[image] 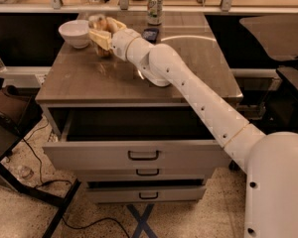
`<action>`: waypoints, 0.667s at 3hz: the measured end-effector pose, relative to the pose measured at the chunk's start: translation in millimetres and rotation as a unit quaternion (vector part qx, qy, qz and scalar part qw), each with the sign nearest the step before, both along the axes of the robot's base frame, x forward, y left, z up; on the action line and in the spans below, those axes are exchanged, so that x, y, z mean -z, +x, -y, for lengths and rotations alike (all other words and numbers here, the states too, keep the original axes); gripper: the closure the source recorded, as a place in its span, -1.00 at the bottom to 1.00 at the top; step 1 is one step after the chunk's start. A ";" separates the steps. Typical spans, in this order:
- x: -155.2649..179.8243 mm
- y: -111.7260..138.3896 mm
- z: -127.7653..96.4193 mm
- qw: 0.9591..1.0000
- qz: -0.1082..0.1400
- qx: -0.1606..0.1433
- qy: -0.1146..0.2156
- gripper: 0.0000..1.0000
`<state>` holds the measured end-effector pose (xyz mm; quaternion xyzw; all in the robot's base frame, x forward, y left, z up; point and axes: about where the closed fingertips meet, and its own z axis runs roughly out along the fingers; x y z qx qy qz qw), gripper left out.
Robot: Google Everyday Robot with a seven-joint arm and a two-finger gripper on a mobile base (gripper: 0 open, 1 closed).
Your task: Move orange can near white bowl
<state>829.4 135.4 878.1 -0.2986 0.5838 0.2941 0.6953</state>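
Observation:
The white bowl (75,33) stands at the back left of the tabletop. My gripper (102,32) is just right of the bowl, its yellowish fingers (98,37) opening around the orange can (101,23). The can is upright, its silver top showing above the fingers and its base at or just above the table. A small gap separates the can from the bowl. My white arm (188,83) reaches in from the lower right across the table.
A white-and-green can (154,7) stands at the back edge, with a small dark object (150,33) in front of it. The wooden tabletop (89,78) sits on a drawer cabinet whose top drawer (139,152) is pulled open. Cables lie on the floor at left.

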 end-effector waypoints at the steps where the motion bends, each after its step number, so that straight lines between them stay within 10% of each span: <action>1: -0.3 -0.5 -1.8 1.000 0.000 -0.001 0.000 -1.00; 2: -0.3 -0.5 -1.9 1.000 0.000 -0.001 0.000 -1.00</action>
